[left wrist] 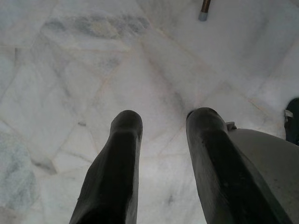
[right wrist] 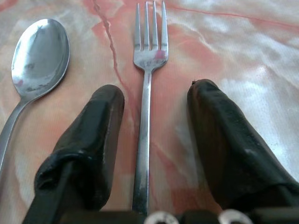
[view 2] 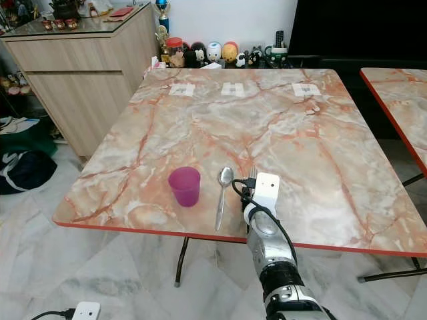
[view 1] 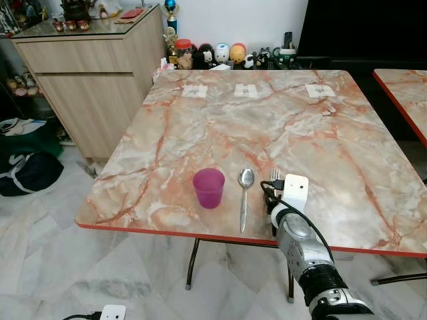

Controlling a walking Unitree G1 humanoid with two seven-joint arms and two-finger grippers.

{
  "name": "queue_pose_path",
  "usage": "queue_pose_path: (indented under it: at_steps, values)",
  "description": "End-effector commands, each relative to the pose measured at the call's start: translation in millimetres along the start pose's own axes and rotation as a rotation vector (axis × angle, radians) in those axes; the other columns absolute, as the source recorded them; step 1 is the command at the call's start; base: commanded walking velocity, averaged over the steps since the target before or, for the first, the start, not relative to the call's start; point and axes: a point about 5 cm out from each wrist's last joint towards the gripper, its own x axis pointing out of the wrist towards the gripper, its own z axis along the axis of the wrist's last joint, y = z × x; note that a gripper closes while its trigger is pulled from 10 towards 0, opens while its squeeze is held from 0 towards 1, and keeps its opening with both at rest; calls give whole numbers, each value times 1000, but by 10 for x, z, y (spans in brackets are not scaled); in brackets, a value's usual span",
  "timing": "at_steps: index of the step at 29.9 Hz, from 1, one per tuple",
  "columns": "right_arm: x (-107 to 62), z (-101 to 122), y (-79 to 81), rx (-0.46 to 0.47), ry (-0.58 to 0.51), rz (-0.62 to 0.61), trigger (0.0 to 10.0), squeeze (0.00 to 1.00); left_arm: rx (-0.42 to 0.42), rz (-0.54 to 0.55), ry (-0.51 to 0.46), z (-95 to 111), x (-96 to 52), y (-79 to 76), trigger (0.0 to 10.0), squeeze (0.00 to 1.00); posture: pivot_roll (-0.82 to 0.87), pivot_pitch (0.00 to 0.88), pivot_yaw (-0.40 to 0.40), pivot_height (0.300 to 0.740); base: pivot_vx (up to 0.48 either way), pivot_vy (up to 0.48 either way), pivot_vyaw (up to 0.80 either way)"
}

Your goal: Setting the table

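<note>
Right wrist view: slim steel fork (right wrist: 145, 116) flat on glossy veined marble table (right wrist: 243, 51), between right gripper (right wrist: 154, 100) jaws spread wide, untouched. Rounded spoon (view 1: 245, 195) just beside, translucent purple cup (view 1: 209, 187) further left. Left gripper (left wrist: 161, 123) jaws apart, empty, over pale marble floor (left wrist: 70, 70).

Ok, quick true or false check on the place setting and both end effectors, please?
1. The fork lies on the table between the right end effector's open fingers. True.
2. The purple cup is tipped over. False: it stands upright.
3. The spoon lies between cup and fork. True.
4. The left end effector grips the spoon. False: it is open over the floor.
5. The right end effector has lifted the fork. False: the fork rests flat.
</note>
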Motion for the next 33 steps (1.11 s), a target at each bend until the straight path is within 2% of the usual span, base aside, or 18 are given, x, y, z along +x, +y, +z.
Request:
queue_pose_path:
  at_steps: [1, 13, 29, 33]
  values:
    - [5, -21, 53, -16, 22, 20, 0, 0, -11, -1, 31, -77, -15, 6, 10000, 0, -86, 0, 46, 740, 0, 0, 0]
    - [-6, -1, 149, -39, 13, 77, 0, 0, -10, -8, 40, -105, -21, -5, 10000, 0, -89, 0, 45, 740, 0, 0, 0]
    - [-14, -82, 86, -52, 32, 50, 0, 0, -1, -9, 41, -103, -20, -8, 10000, 0, -90, 0, 45, 740, 0, 0, 0]
    - [-27, -106, 74, -31, 25, 44, 0, 0, 5, -11, 40, -98, -19, -9, 10000, 0, -92, 0, 46, 740, 0, 0, 0]
